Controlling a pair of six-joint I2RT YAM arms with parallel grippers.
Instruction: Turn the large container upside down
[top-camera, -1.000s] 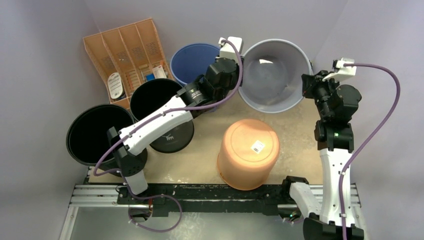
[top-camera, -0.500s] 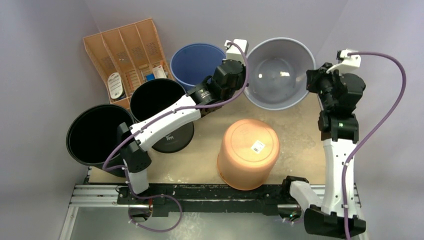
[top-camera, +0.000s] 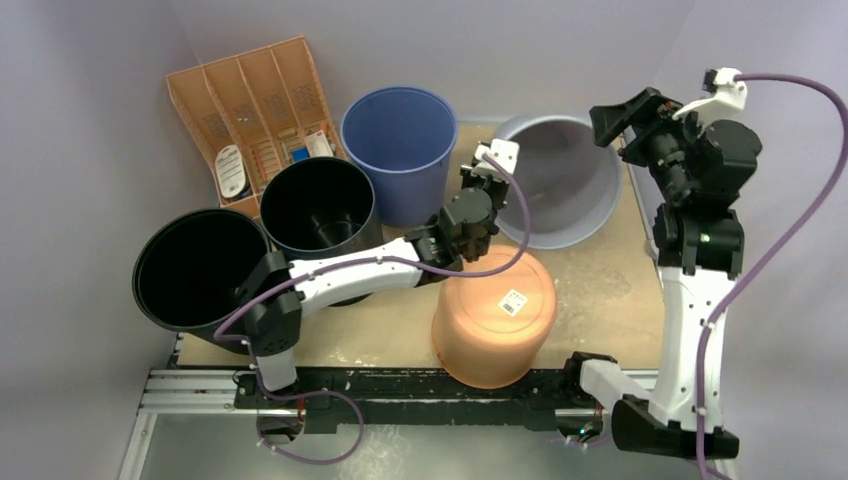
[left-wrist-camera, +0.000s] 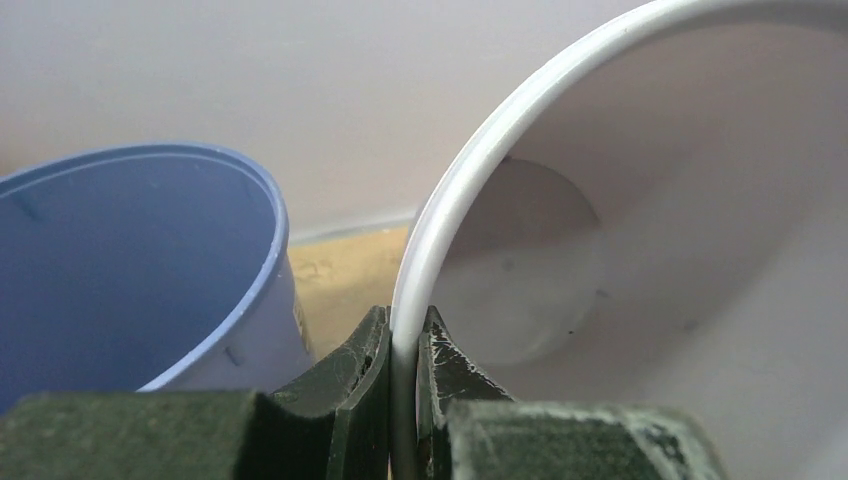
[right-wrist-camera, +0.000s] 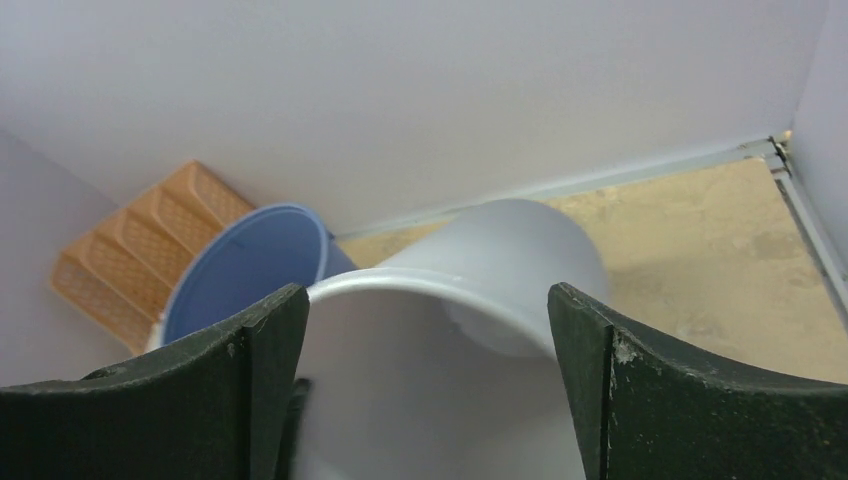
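Note:
The large container (top-camera: 560, 185) is a pale grey bucket at the back right, tilted with its mouth facing mostly up. My left gripper (top-camera: 490, 178) is shut on the left side of its rim (left-wrist-camera: 455, 190), one finger inside and one outside, as the left wrist view (left-wrist-camera: 405, 345) shows. My right gripper (top-camera: 615, 118) hovers open above the bucket's right side. In the right wrist view its fingers (right-wrist-camera: 425, 295) stand wide apart with the tilted bucket (right-wrist-camera: 500, 260) below and nothing between them.
An orange bucket (top-camera: 497, 305) stands upside down just in front of the grey one. A blue bucket (top-camera: 398, 125) stands upright beside the left gripper. Two black buckets (top-camera: 318, 205) (top-camera: 190, 265) and an orange divided tray (top-camera: 250, 100) fill the left.
The right gripper let go of the grey bucket's rim, opened wide and rose. The left gripper pulled the rim toward the near side, tipping the bucket.

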